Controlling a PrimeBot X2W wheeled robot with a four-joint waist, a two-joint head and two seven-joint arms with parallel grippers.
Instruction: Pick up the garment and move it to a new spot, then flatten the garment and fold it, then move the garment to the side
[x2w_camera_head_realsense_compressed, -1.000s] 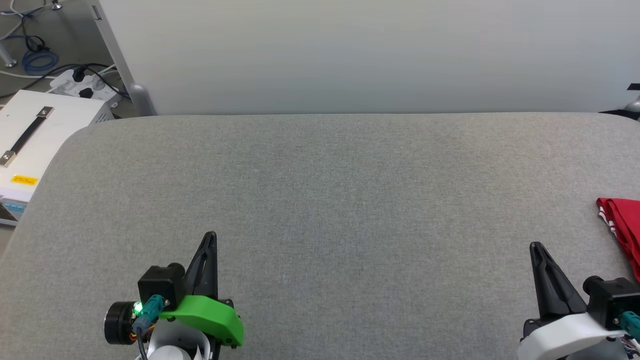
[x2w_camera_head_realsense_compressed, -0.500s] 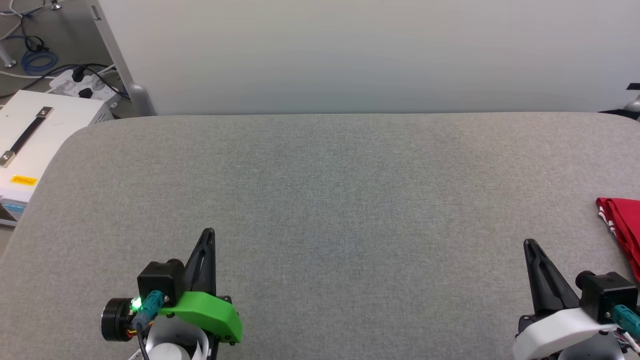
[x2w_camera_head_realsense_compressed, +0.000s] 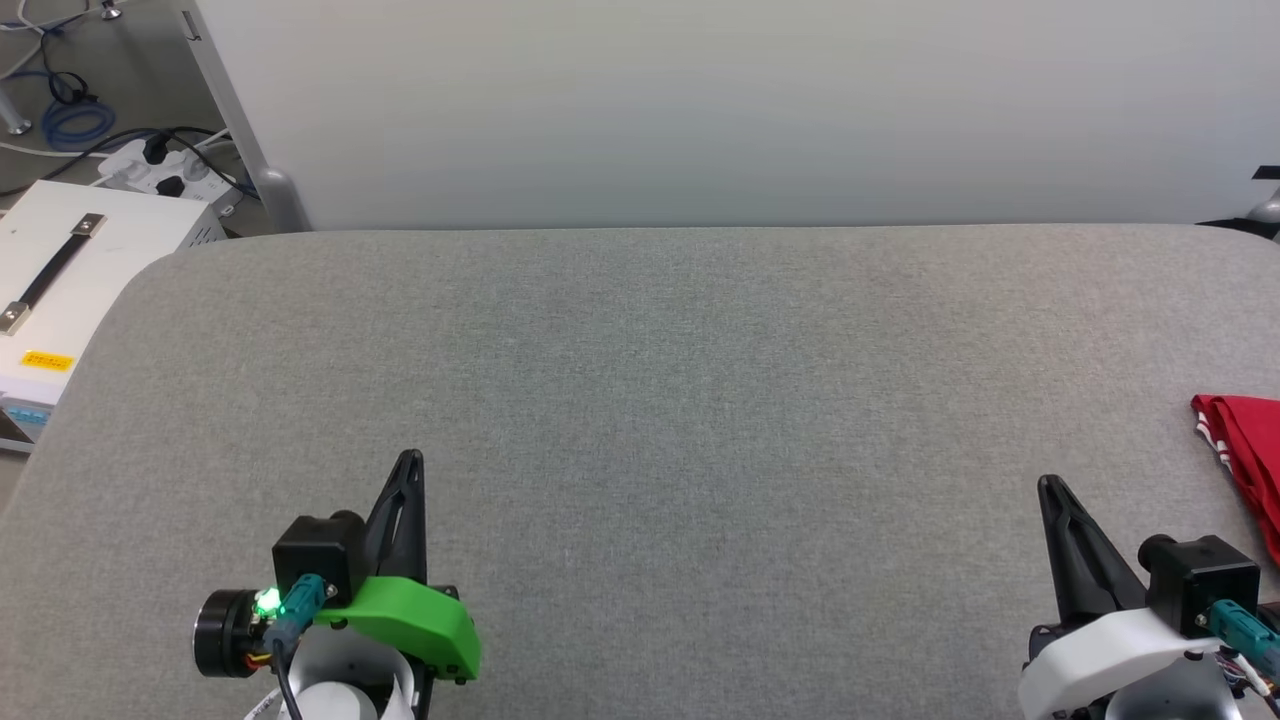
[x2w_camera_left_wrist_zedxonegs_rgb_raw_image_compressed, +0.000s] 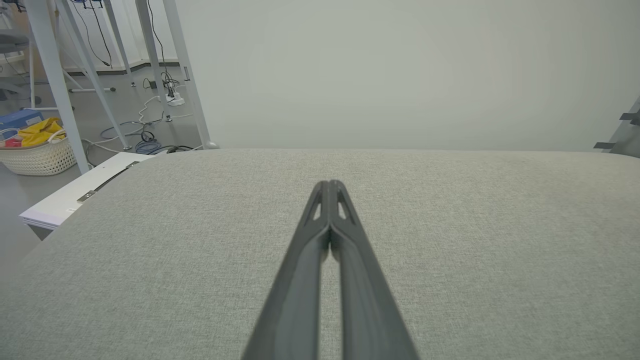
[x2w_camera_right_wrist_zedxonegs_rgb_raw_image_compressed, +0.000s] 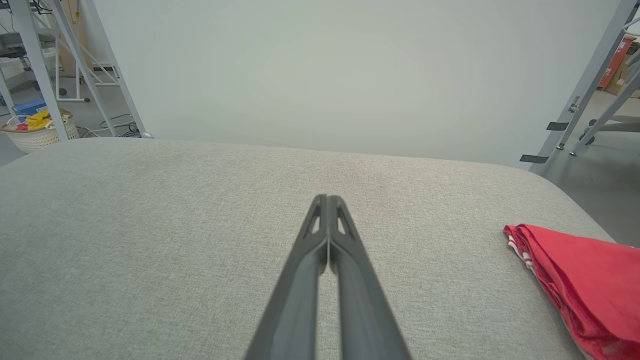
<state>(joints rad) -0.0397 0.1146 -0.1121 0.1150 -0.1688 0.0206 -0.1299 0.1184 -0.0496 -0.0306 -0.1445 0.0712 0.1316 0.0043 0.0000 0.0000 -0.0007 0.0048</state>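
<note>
Pointing forward, left gripper (x2w_camera_head_realsense_compressed: 408, 460) and right gripper (x2w_camera_head_realsense_compressed: 1048, 486) clenched, empty; garment (x2w_camera_head_realsense_compressed: 1255, 440) lies right; yellow label (x2w_camera_head_realsense_compressed: 47, 360) illegible

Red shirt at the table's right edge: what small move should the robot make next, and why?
Probably swing the right gripper rightward toward the garment and open its jaws. The garment lies folded at the table edge, untouched; the right gripper is shut, empty and nearest it, while the left gripper, also shut, is far across.

Head camera looks down on the grey table (x2w_camera_head_realsense_compressed: 640, 400); both wrist cameras skim it, facing the wall (x2w_camera_head_realsense_compressed: 700, 100).
</note>
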